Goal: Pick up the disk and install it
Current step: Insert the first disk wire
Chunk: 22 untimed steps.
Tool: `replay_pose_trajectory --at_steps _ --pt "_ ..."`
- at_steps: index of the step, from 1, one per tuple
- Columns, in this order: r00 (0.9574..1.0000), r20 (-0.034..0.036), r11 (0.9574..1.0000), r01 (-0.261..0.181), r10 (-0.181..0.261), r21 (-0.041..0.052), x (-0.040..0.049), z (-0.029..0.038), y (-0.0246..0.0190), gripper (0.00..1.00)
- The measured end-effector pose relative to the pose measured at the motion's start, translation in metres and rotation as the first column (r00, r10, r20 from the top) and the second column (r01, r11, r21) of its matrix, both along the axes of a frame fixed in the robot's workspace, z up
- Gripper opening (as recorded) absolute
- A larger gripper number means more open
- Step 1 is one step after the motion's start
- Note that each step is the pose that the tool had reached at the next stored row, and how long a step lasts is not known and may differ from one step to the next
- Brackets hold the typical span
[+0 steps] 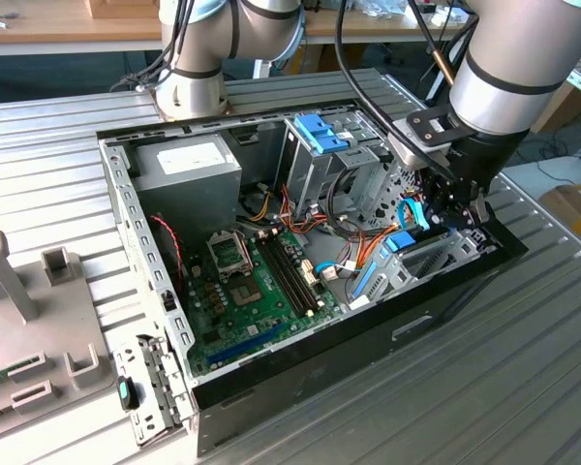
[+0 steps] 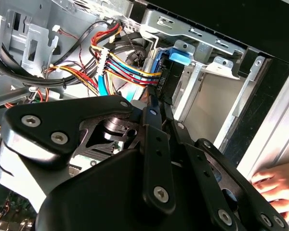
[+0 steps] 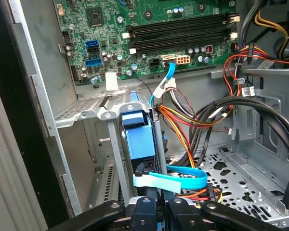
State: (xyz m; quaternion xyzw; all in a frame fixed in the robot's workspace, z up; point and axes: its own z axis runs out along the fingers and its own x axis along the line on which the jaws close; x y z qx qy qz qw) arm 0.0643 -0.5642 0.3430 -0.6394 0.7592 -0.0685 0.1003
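Clutter first: in the first wrist view a bundle of red, yellow, orange and black wires (image 3: 192,118) loops right beside the drive slot, and a light-blue flat ribbon cable (image 3: 173,180) lies across between the black gripper (image 3: 159,211) and the slot. In the second wrist view a person's hand (image 2: 274,190) rests on the ribbed grey metal desk (image 1: 465,387) just outside the case wall. The disk (image 3: 137,139), of which we mostly see the light-blue plastic rail frame end plus a bit of grey metal, stands on edge inside the low grey sheet-metal drive cage (image 3: 82,113). That cage sits in the corner of the case at the exterior view's right, directly under the gripper. The fingers are nearly closed, but we cannot tell whether they are pinching anything, since the linkage hides the tips. The open black-and-grey computer case (image 1: 136,242) lies flat on the desk. It holds the green motherboard (image 1: 247,291), the grey power-supply box with a white label (image 1: 189,165) and the tall metal cage with a blue clip on top (image 1: 321,136). A grey plastic fixture (image 1: 29,320) sits on the desk at the exterior view's left, close beside the case.
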Motion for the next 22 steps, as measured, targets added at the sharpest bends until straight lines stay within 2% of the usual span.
replay_pose_trajectory --at_steps 18,22 --pt "1.0000 0.0000 1.0000 0.000 0.000 -0.0023 0.0000 -0.0026 0.0000 0.16" --pt "1.0000 0.0005 1.0000 0.000 0.000 -0.0020 0.0000 -0.0003 0.0000 0.16"
